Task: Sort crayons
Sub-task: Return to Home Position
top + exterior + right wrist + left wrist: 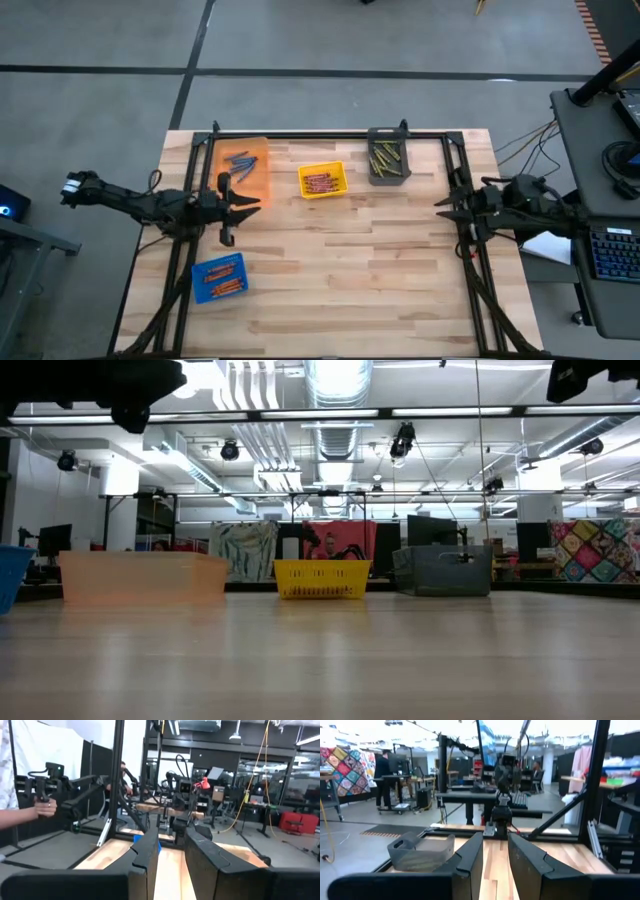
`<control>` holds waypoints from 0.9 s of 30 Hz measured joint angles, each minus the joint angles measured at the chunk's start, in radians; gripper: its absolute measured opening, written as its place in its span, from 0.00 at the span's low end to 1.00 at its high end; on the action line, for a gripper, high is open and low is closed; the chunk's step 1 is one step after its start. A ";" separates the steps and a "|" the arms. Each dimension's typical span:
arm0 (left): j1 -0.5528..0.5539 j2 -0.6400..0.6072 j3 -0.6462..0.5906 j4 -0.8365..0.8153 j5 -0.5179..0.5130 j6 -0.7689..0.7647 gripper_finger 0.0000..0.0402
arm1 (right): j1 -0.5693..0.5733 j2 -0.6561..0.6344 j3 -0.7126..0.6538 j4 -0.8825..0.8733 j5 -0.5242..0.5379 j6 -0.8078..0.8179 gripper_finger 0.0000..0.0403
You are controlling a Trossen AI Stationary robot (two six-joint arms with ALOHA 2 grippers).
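My left gripper hangs above the table's left side, just beside the orange bin. Its 2 fingers stand a little apart, with only bare wood showing in the gap and nothing held. All the crayons I can see lie in the 4 bins, and I see none loose on the wood. The blue bin sits near the front left and holds the orange crayons. Along the far edge, the orange bin holds the blue-purple crayons. The yellow bin next to it holds the red crayons. The grey bin holds the olive-green crayons. My right gripper waits over the table's right edge, well apart from every bin. Its 2 fingers are also slightly parted and empty.
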 joint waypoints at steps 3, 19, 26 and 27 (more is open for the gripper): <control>0.000 -0.073 -0.040 -0.007 0.000 -0.001 0.18 | 0.000 -0.003 -0.050 0.062 -0.003 -0.013 0.21; 0.000 -0.510 -0.112 -0.276 -0.003 -0.023 0.18 | 0.000 -0.026 -0.214 0.195 -0.045 -0.036 0.18; 0.001 -0.508 -0.258 -0.152 0.016 -0.043 0.18 | 0.000 -0.025 -0.277 0.310 -0.086 -0.054 0.15; 0.001 -0.507 -0.255 -0.174 0.025 -0.063 0.18 | 0.000 -0.024 -0.290 0.325 -0.088 -0.058 0.15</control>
